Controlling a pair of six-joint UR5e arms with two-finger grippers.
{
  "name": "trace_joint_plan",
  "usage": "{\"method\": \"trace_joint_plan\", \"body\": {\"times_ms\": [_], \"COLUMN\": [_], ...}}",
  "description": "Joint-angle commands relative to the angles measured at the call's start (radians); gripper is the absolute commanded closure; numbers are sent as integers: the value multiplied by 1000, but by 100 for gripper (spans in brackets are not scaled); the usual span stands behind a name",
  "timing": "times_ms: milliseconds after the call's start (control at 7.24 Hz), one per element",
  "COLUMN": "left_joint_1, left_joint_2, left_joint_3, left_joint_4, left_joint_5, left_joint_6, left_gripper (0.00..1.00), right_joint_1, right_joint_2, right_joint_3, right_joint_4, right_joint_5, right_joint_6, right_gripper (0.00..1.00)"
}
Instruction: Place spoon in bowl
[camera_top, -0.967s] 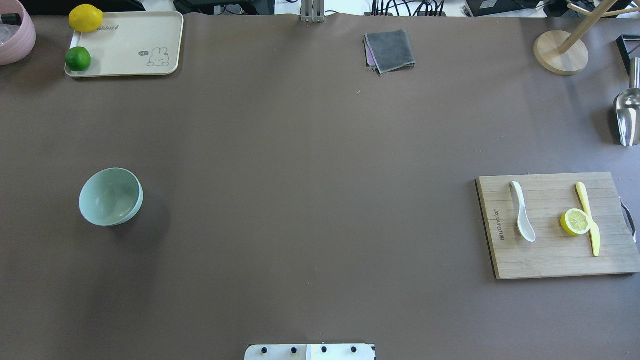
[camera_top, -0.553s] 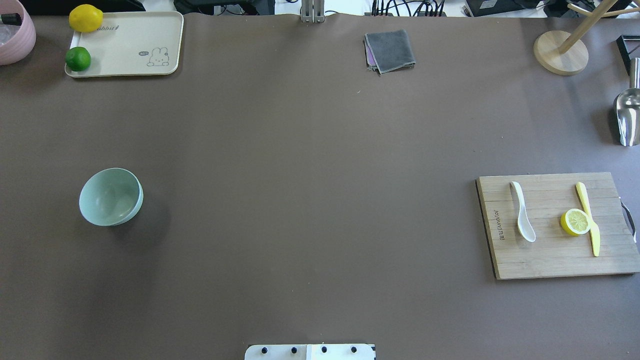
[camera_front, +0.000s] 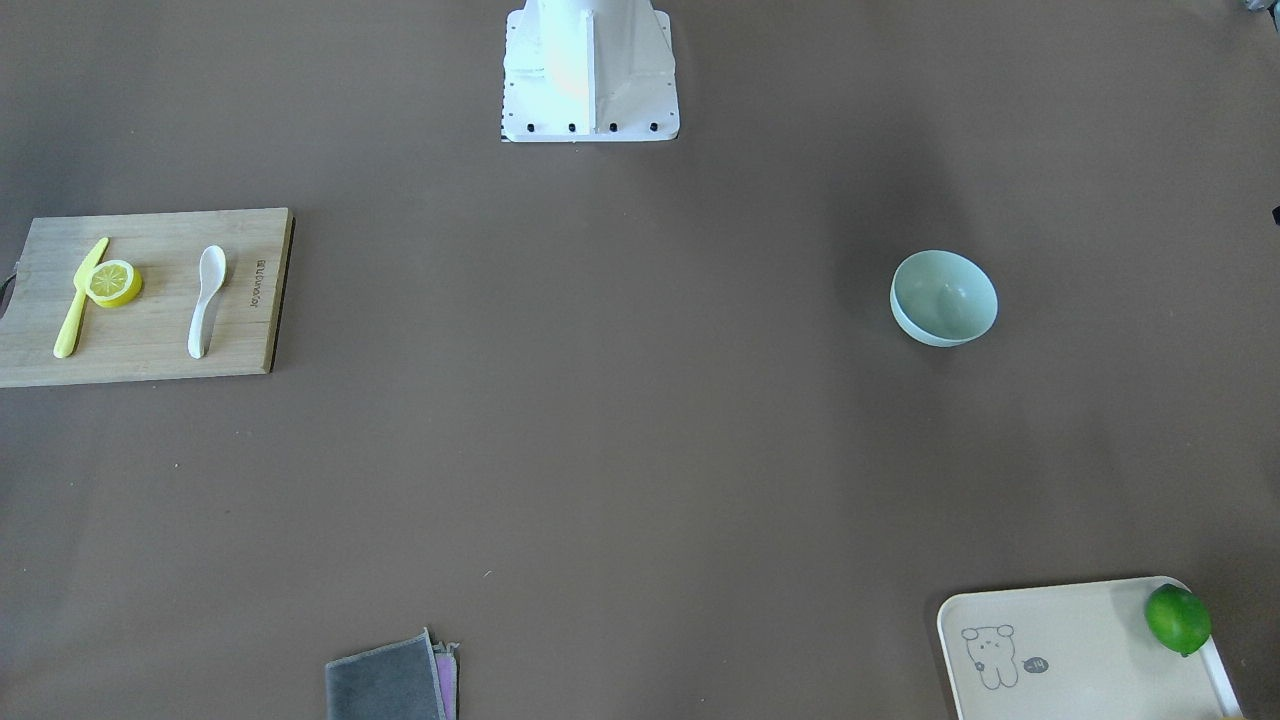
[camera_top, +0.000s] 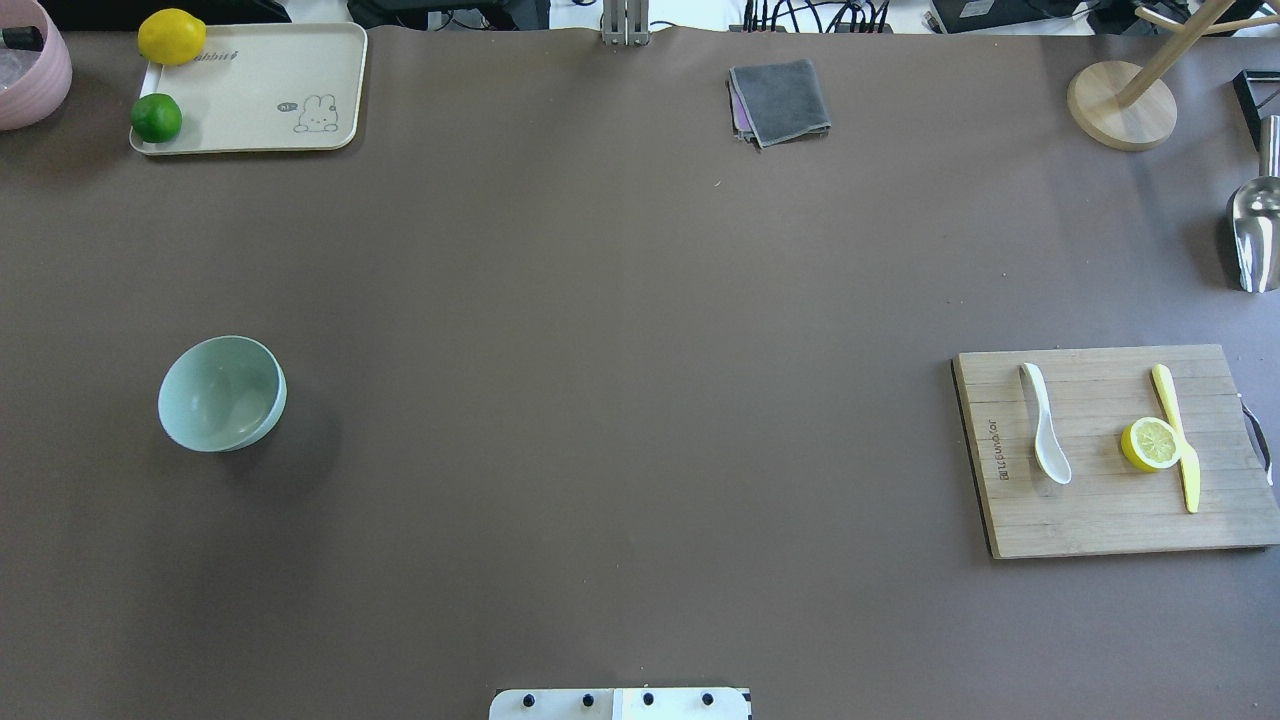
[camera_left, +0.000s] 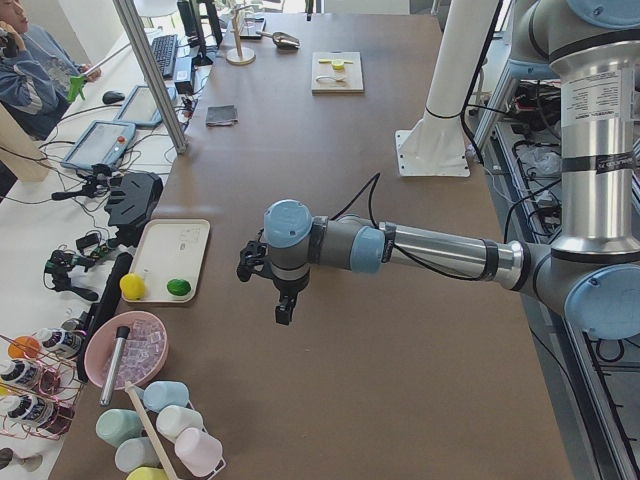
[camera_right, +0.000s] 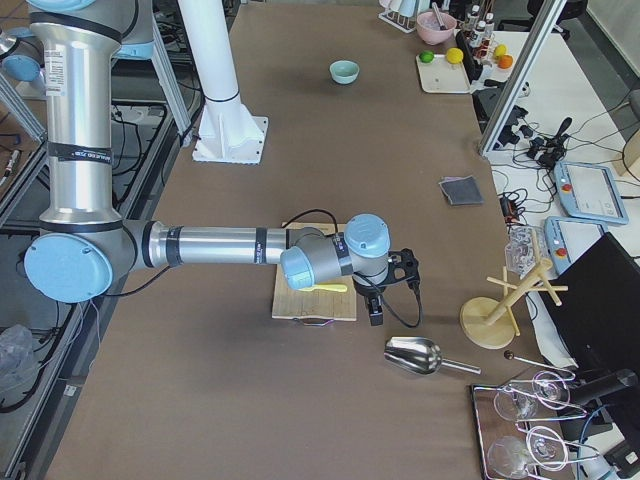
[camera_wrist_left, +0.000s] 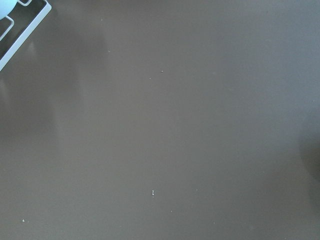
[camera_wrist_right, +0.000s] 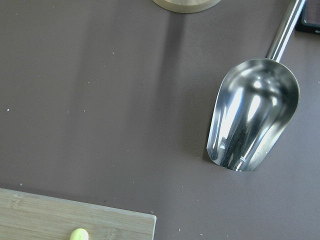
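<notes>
White on pale wood, the spoon (camera_top: 1045, 435) lies flat on the cutting board (camera_top: 1100, 525) at the robot's right side of the table, just where it lay a second ago. In the overhead view we find nothing shifted, neither it nor the bowl (camera_top: 220, 393), which stands upright and empty well apart on the robot's left side. So we judge the task not yet begun: the pick is the step to come. The spoon's long axis runs nearly from the robot toward the table's far edge, a little slanted; the scoop is the near end, and the handle points away and slightly left. The lemon half (camera_top: 1150, 443) and the knife (camera_top: 1175, 435) lie on the same board, apart from it. The right gripper (camera_right: 376, 312) hangs near the board's outer edge, the left gripper (camera_left: 284, 310) over bare table. Both show only in the side views, so we cannot tell how far either is open, though neither has the spoon
</notes>
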Motion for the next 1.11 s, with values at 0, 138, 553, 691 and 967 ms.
{"method": "trace_joint_plan", "body": {"times_ms": [0,138,553,691,967], "left_joint_1": [4,13,267,330,422], "left_joint_2": [-36,-71,-177,-191,-190], "left_joint_3": [-35,-39,-33,-29,72], "left_joint_4": [2,2,-2,-42,-233], "left_joint_5": [0,0,10,12,55], "left_joint_6": [-108,-152,-330,-417,-494], "left_gripper": [3,3,3,2,2], "right_joint_1": [-16,-40,-158,-189,-250], "right_joint_2": [-6,-6,10,12,14], "right_joint_3": [-5,1,22,61,98], "right_joint_4": [62,65,183,184,201], "right_joint_5": [51,79,72,67,75], "right_joint_6": [0,0,105,179,313], "right_gripper": [0,0,0,0,0]}}
